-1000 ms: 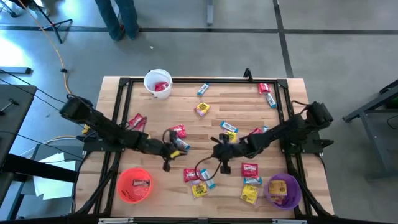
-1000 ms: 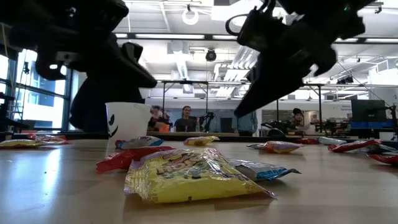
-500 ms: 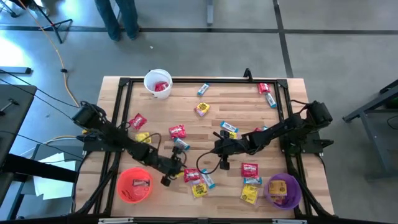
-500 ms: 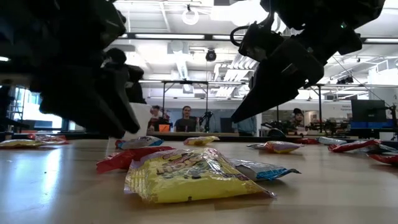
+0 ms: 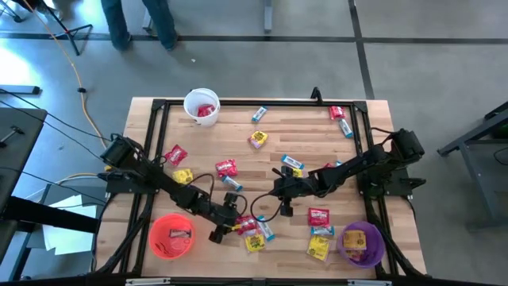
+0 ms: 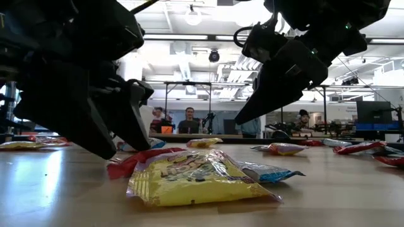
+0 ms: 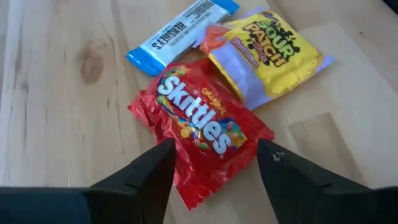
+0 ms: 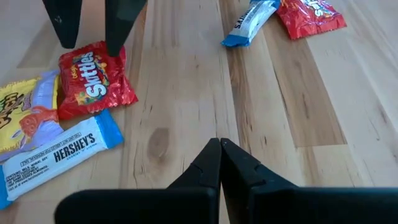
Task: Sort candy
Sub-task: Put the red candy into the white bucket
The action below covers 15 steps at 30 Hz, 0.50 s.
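Note:
Near the table's front, a red Skittles packet (image 7: pixel 199 127) lies flat beside a yellow packet (image 7: pixel 267 53) and a blue-and-white bar (image 7: pixel 180 34). My left gripper (image 5: pixel 232 225) is open and low over the red packet (image 8: pixel 93 78), one fingertip at each side of the packet's end nearest that arm. My right gripper (image 5: pixel 278 191) is shut, holds nothing, and hovers over bare wood (image 8: pixel 186 93) at mid-table. More candy lies scattered over the table. My left gripper slants down from the table's left, with its fingertips (image 7: pixel 166 152) standing astride one end of the red packet (image 7: pixel 186 186), which lies flat on the wood. I cannot tell whether the tips touch the wrapper.
A white cup (image 5: pixel 202 106) with a red packet in it stands at the far left. An orange cup (image 5: pixel 172 237) is at the near left and a purple cup (image 5: pixel 361 242) at the near right. Black frame rails (image 5: pixel 262 102) edge the table. People show beyond the table.
My left gripper has gone toward the table's near edge, sinking and tipping downward, from beside the blue bar at mid-table to the red packet. Its fingers have opened on the way. The candy has stayed put.

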{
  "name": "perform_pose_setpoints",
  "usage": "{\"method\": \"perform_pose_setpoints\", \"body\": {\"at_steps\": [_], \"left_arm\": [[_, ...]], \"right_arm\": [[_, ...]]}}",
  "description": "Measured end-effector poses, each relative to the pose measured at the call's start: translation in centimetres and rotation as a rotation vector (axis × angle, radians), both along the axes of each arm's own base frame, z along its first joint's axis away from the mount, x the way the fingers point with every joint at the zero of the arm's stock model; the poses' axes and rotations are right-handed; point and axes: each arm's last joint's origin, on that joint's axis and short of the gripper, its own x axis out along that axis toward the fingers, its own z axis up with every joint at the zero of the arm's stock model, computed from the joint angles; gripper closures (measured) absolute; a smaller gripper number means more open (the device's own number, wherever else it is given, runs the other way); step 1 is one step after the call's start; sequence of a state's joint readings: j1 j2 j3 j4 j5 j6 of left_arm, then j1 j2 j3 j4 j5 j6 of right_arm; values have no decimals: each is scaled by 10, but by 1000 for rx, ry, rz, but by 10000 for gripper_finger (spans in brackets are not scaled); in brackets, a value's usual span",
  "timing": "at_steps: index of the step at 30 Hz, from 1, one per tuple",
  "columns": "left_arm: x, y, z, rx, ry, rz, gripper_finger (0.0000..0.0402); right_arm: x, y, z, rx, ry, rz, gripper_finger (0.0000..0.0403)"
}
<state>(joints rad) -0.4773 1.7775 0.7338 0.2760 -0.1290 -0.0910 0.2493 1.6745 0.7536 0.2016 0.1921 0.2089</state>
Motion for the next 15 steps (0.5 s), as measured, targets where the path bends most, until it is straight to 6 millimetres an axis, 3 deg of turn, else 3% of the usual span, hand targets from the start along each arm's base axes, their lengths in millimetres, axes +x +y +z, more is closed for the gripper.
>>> {"method": "perform_pose_setpoints", "body": {"at_steps": [8, 15], "left_arm": [[3, 6, 0, -28, -1, 73, 187], [5, 5, -14, 34, 9, 40, 224]], "right_arm": [[0, 0, 0, -1, -5, -2, 403], [0, 0, 0, -5, -7, -7, 403]]}}
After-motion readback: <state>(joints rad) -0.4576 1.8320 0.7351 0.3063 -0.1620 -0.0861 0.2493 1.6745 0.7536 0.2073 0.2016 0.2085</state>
